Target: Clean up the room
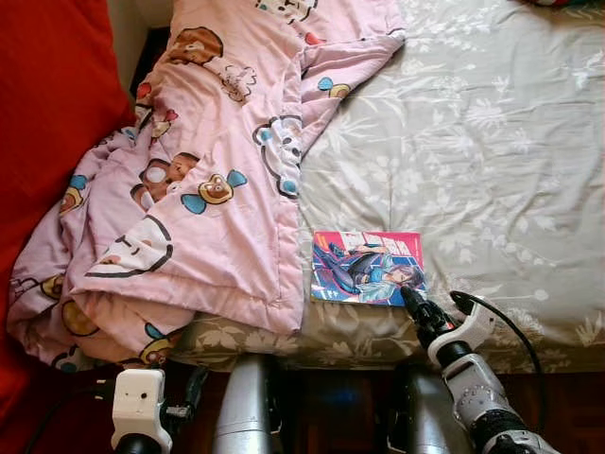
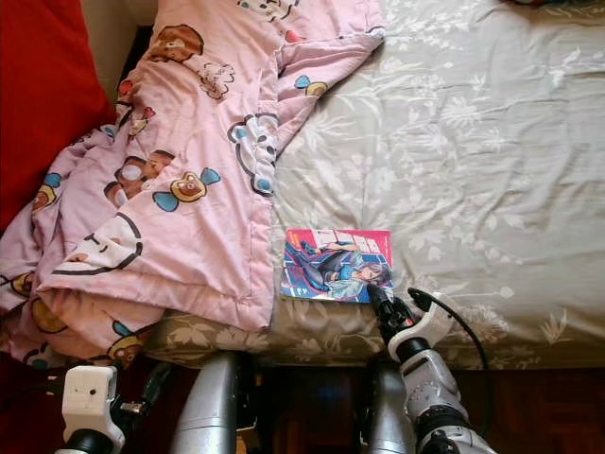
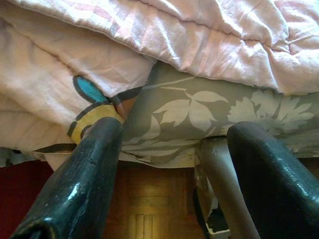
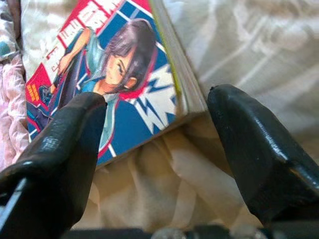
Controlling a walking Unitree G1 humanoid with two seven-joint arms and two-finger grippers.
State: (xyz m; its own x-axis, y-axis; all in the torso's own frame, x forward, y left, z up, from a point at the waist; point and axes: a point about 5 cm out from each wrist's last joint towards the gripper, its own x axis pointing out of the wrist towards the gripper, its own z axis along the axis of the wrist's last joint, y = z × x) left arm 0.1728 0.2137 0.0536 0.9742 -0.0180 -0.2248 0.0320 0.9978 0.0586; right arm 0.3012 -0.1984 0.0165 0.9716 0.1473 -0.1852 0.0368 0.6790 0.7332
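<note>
Two black fingers of the right gripper [image 4: 157,117] gape wide at the comic book's [image 1: 367,267] corner, gripping nothing

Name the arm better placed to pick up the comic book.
Right. The right gripper sits open at the comic book's near corner, while the left gripper hangs low by the pink blanket.

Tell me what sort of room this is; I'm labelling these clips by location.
Most likely a bedroom: a bed with a grey leaf-print sheet, a rumpled pink cartoon quilt and a comic book by the open right gripper.
</note>
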